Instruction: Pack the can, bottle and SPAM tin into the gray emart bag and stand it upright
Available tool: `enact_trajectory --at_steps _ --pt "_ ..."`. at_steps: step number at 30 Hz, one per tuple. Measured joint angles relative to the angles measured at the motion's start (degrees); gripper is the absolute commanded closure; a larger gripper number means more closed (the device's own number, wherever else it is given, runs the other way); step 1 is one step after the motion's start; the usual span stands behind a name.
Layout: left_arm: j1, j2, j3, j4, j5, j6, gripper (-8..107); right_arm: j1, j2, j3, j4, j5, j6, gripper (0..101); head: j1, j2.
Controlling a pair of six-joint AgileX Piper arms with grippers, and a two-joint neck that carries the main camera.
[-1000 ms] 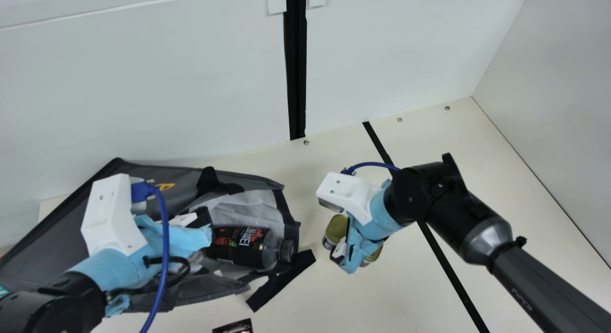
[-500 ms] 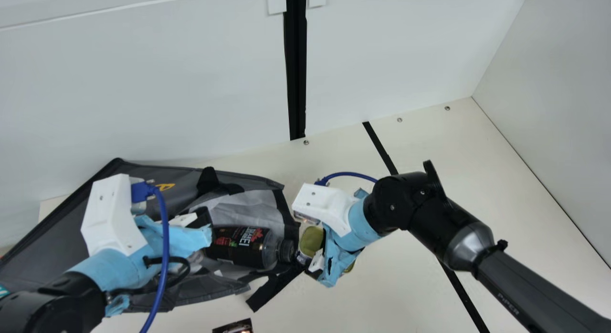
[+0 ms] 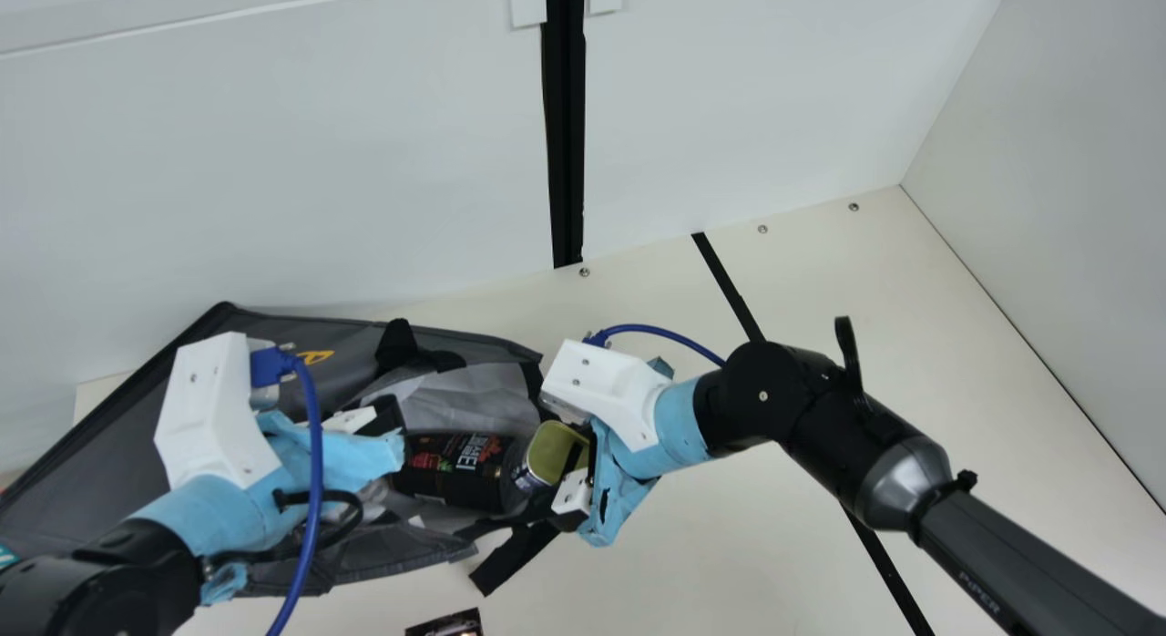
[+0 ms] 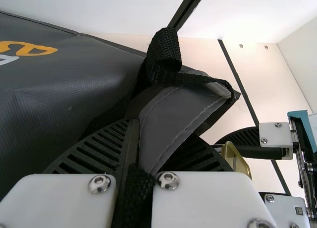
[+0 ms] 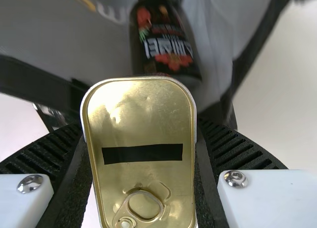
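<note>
The left gripper (image 3: 387, 419) pinches one gray bag (image 3: 109, 445), one bottle (image 3: 460, 467) inside; the right gripper (image 3: 563, 467) pinches one SPAM tin (image 3: 549, 449).

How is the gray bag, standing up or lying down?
Lying down: the gray bag is stretched out on its side along the table. Its open mouth faces sideways, with the bottle lying in it.

Cream table (image 3: 729, 563) with a black strip (image 3: 727, 285) (and small screws (image 3: 762, 229) near one edge), white walls (image 3: 273, 180) behind

Has a white back wall (image 3: 273, 180) with a black strip (image 3: 566, 135), a pale side wall (image 3: 1075, 208), a black-striped cream table (image 3: 774, 563).
</note>
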Motion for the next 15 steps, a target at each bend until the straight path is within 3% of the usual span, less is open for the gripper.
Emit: enact_trajectory --at_steps 15 --pt "0.0 0.0 0.0 0.0 0.0 0.0 107 -0.4 -0.3 1.6 14.9 -1.6 -13.1 101 0.0 0.0"
